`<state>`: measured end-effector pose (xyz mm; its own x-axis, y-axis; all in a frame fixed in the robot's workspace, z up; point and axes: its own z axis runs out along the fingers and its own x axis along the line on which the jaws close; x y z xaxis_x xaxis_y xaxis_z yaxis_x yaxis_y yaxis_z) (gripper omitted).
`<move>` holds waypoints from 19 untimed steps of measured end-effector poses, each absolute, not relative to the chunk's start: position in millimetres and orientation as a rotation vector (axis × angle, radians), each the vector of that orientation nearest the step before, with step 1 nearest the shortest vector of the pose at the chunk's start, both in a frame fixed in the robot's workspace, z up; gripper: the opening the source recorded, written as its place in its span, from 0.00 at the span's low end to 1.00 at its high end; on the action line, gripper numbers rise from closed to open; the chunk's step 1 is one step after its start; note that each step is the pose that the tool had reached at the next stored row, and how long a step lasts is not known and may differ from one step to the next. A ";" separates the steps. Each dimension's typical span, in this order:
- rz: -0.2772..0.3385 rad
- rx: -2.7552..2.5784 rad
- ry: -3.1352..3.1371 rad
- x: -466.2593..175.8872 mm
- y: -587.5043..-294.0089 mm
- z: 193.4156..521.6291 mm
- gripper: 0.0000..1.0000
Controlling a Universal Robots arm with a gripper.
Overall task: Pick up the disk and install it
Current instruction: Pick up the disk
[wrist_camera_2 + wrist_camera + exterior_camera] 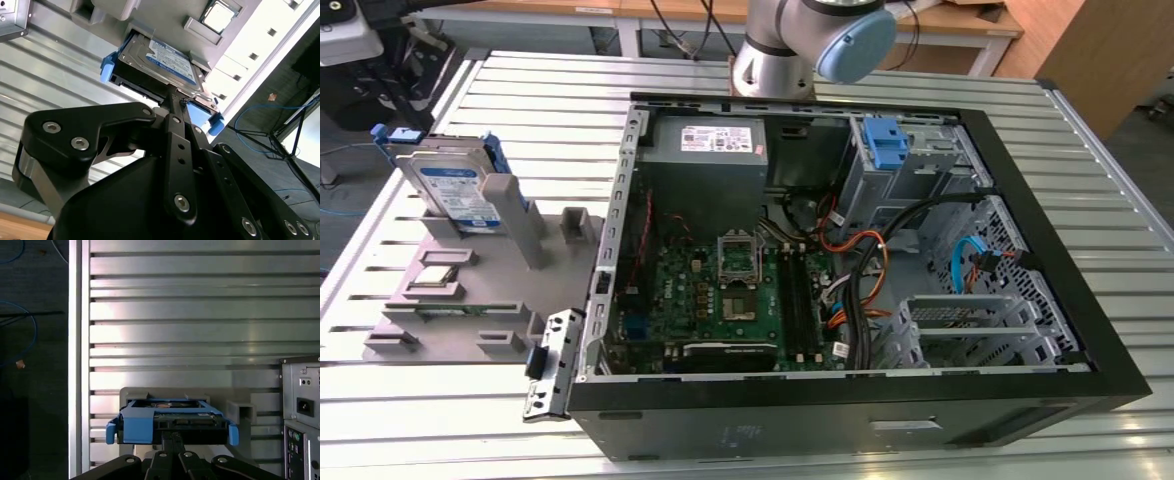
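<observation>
The ribbed metal table carries all the work items. At the exterior view's left, a grey moulded holding fixture stands on the table. The disk, a flat silver-metal hard drive with a blue-and-white label and a blue plastic bracket round its edges, stands on edge in the far slot of this fixture. Nothing grips it there. This upright seating probably leaves the upper edge free for a grasp from above.

In both wrist views the black pincer points straight at the bracketed edge of the disk. Its fingers are pressed together and pinch nothing.

To the right, the black open computer case lies on its side with the panel off, probably so that its bays can be reached from above. A lone blue plastic bracket sits in the far drive bay. The grey robot arm rises beyond the far wall of the case.
</observation>
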<state>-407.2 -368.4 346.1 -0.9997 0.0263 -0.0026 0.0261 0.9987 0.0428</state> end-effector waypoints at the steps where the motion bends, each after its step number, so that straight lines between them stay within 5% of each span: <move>1: 0.067 0.033 3.138 -407.2 -368.5 346.2 0.10; 19: 0.067 0.017 3.138 -407.1 -368.5 346.2 0.10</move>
